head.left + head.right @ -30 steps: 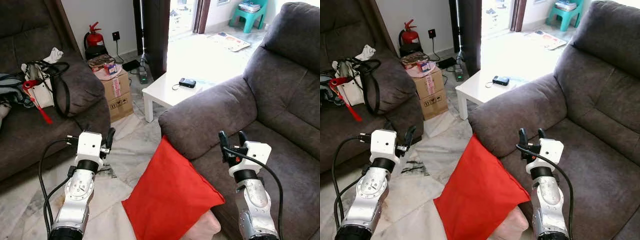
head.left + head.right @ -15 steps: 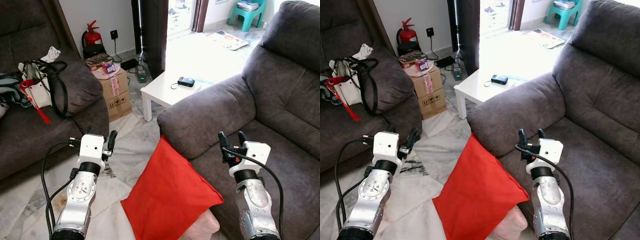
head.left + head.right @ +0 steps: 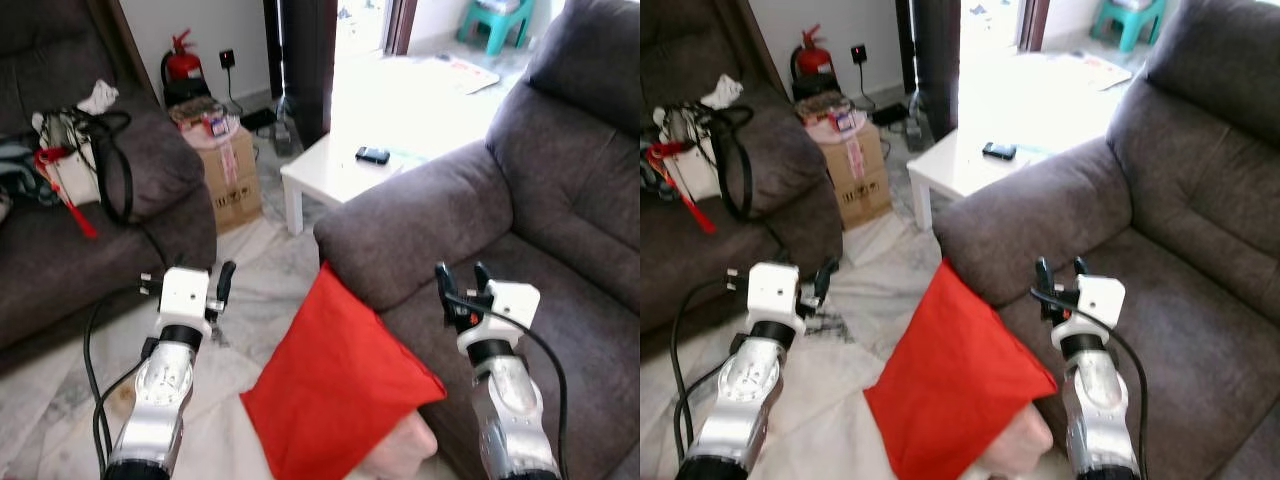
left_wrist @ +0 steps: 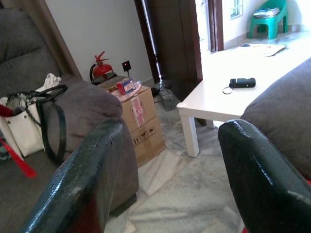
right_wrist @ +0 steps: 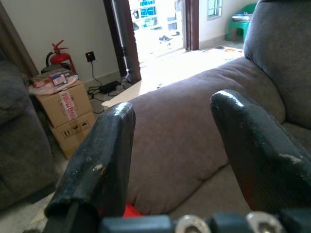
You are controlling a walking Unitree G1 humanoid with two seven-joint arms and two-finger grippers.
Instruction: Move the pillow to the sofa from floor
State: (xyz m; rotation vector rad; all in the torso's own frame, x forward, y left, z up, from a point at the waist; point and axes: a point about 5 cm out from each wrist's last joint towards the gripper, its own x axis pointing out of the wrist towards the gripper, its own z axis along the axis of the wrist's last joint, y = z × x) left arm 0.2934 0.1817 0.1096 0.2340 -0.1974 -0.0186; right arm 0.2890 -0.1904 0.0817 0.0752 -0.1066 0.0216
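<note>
Left gripper (image 3: 222,278): lower left of the left eye view, raised over the pale marble floor (image 3: 255,290); the left wrist view shows its two black fingers (image 4: 82,184) spread apart with nothing between them.
Right gripper (image 3: 462,284): lower right of the left eye view, over the seat of the grey sofa (image 3: 560,230); fingers (image 5: 97,160) spread wide and empty, pointing toward the sofa's armrest.
Red pillow (image 3: 335,390): bottom centre of the frame, between the two arms; it stands tilted on the floor, its top corner leaning against the front of the sofa armrest.
Pinkish cushion (image 3: 400,452): bottom edge, just under the red pillow's lower right side and touching it.
White side table (image 3: 335,170): upper centre, just behind the armrest, with a small dark device (image 3: 373,155) lying on top.
Cardboard box (image 3: 228,170): upper left of centre, beside the second dark sofa (image 3: 100,250), small items on its lid.
Bags (image 3: 70,160): upper left edge, a white bag with dark straps on the second sofa.
Fire extinguisher (image 3: 183,65): top left, red, against the wall by a wall socket.
Teal stool (image 3: 500,18): top right corner, by the wall to the right of the doorway.
</note>
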